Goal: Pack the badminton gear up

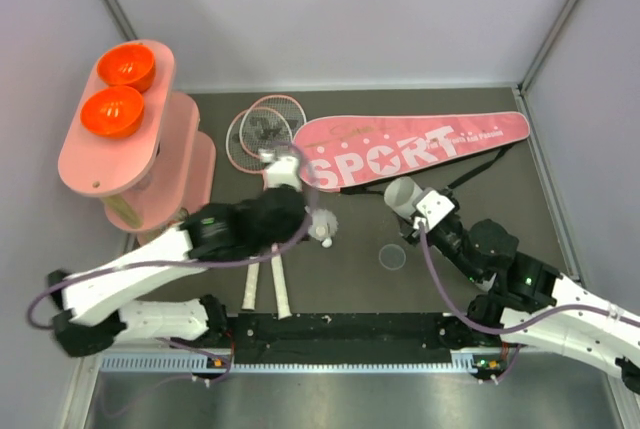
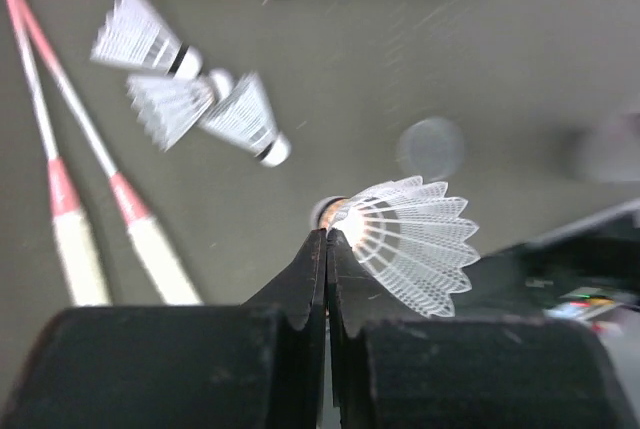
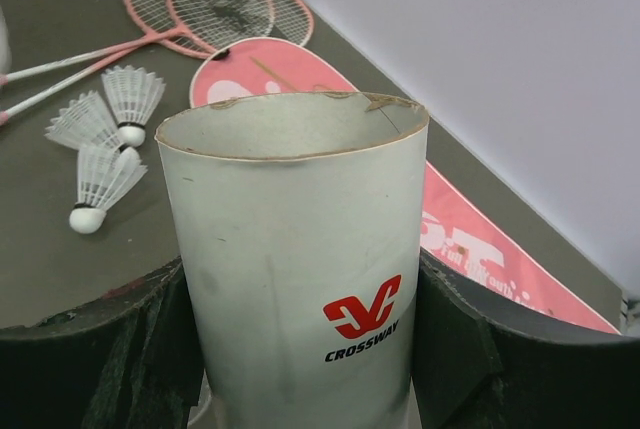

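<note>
Shuttlecock (image 2: 410, 239) was pinched at its cork by the left gripper (image 2: 327, 234), jaws all but together, above the table (image 1: 500, 209). Right gripper (image 3: 305, 369) was clamped on either side of the white cardboard tube (image 3: 290, 199), open end showing. Small round disc (image 1: 392, 256) lay between the arms. Three loose shuttlecocks (image 2: 165, 107) were clustered beside the two rackets (image 1: 262, 134). Farther back, the pink SPORT bag (image 1: 400, 149) lay flat, wide end just beside the racket heads.

Tube (image 3: 300, 279): off-white, red emblem, black "CROSSWAY" lettering. Shuttlecock (image 2: 410, 239), frame centre: white feathers; loose ones carry a black band. Rackets (image 1: 262, 132): pink frames, white handles. Bag (image 1: 400, 154): pink, white "SPORT", black strap. Bowls (image 1: 113, 109), upper left: orange. Stand (image 1: 95, 164): pink.
</note>
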You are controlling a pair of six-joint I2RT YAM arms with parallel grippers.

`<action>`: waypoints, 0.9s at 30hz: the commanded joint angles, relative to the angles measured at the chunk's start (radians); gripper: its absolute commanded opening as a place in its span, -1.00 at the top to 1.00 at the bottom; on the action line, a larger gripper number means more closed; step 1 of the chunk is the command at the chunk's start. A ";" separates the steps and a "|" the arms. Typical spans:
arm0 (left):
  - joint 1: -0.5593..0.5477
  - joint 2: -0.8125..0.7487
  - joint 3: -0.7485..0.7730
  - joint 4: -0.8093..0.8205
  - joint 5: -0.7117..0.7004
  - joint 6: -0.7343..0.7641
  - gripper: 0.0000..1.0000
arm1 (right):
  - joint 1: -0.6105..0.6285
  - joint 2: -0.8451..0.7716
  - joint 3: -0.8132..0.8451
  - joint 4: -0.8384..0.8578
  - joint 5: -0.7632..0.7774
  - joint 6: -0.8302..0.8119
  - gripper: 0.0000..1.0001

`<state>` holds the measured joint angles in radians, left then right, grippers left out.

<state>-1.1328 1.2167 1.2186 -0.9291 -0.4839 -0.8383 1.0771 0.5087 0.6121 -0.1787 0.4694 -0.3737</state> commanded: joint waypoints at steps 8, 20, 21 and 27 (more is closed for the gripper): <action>0.024 -0.490 0.037 0.374 0.339 0.225 1.00 | 0.003 0.117 0.035 0.048 -0.509 -0.054 0.07; 0.025 -0.428 -0.059 0.575 0.533 0.196 1.00 | 0.001 0.182 0.087 0.102 -0.658 -0.045 0.10; 0.024 -0.424 -0.067 0.585 0.539 0.193 1.00 | 0.001 0.177 0.086 0.110 -0.673 -0.041 0.10; 0.030 -0.398 -0.096 0.610 0.550 0.179 1.00 | 0.003 0.125 0.052 0.156 -0.703 -0.014 0.10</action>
<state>-1.1088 0.8165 1.1378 -0.4095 0.0402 -0.6525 1.0771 0.6792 0.6434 -0.1265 -0.1848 -0.4149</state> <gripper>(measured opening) 0.009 0.653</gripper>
